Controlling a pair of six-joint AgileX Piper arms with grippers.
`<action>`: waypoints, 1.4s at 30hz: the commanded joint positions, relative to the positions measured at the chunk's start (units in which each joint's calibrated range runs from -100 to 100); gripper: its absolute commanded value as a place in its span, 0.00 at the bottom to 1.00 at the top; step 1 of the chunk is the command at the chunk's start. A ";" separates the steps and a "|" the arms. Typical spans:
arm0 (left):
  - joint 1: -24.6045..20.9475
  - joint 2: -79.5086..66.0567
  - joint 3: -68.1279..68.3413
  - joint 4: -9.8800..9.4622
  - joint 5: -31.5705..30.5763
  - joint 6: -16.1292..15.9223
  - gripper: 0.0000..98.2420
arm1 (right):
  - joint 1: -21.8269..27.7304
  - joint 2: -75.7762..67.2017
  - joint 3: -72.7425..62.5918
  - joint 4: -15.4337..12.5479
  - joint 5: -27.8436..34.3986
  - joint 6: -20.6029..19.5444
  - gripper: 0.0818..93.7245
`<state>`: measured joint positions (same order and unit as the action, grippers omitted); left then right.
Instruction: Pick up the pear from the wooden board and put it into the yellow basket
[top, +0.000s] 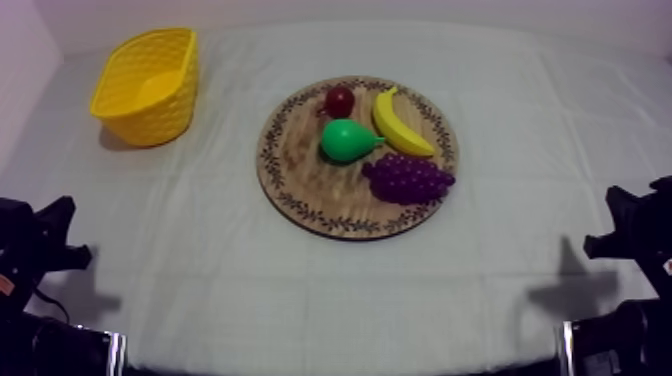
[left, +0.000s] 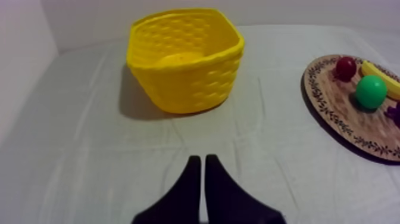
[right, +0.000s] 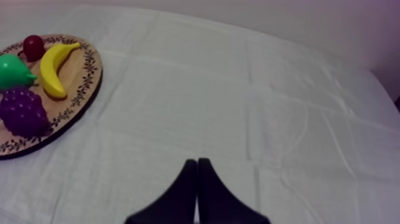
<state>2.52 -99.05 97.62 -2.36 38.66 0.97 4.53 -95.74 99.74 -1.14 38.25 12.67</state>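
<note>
A: Fingers?
B: Your left gripper (left: 199, 159) and right gripper (right: 196, 162) are both pinched to narrow wedges, holding nothing
A: Pear?
B: The pear (top: 347, 140) sits mid wooden board (top: 300, 190), among the other fruit. The yellow basket (top: 150, 125) looks empty, well apart at your left. Nothing done; you have grasp, carry and drop all left

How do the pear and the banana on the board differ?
The pear is green and plump; the banana is yellow, long and curved. On the wooden board, the pear lies near the middle, the banana nearer the rim. Both lie flat on it.
</note>
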 joint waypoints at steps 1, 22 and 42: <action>-0.08 2.03 -1.42 0.03 -0.68 -1.17 0.00 | -0.01 -0.02 0.04 0.00 -0.02 0.05 0.00; 16.21 55.35 -62.98 -10.08 5.18 -4.16 0.00 | -0.01 -0.02 0.04 0.00 -0.02 0.05 0.00; 29.00 94.32 -77.77 -14.09 4.53 -2.48 0.00 | -0.01 -0.02 0.04 0.00 -0.02 0.05 0.00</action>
<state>31.34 -7.72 19.46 -16.44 43.36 -1.60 4.53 -95.74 99.74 -1.14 38.24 12.73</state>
